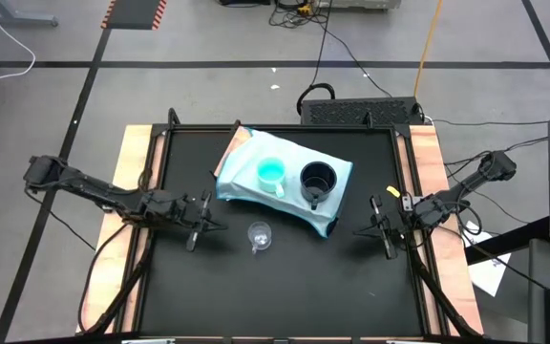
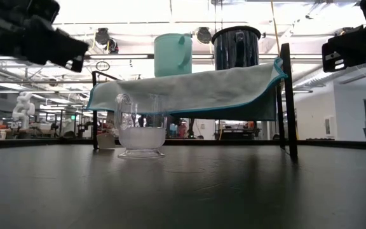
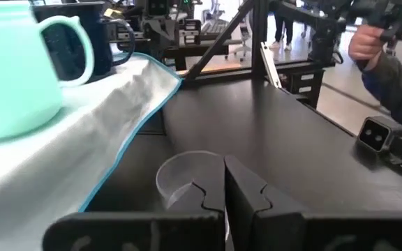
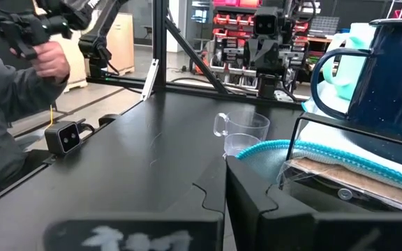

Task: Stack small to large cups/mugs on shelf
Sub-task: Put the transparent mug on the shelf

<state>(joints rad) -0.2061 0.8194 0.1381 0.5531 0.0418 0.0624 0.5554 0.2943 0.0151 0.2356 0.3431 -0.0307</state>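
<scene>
Only the wrist views show a person's hand (image 3: 368, 43); left tool (image 1: 201, 222) and right tool (image 1: 382, 229) closed, empty, at desk's nine and three o'clock.

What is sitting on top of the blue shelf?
On the shelf stand two mugs side by side: the teal mug and the black mug. A light blue cloth drapes over it, hiding its top. The tiny glass cup is down on the black table.

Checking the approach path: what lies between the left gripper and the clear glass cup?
Only bare black tabletop. The high view shows the left gripper and the clear glass cup apart.
</scene>
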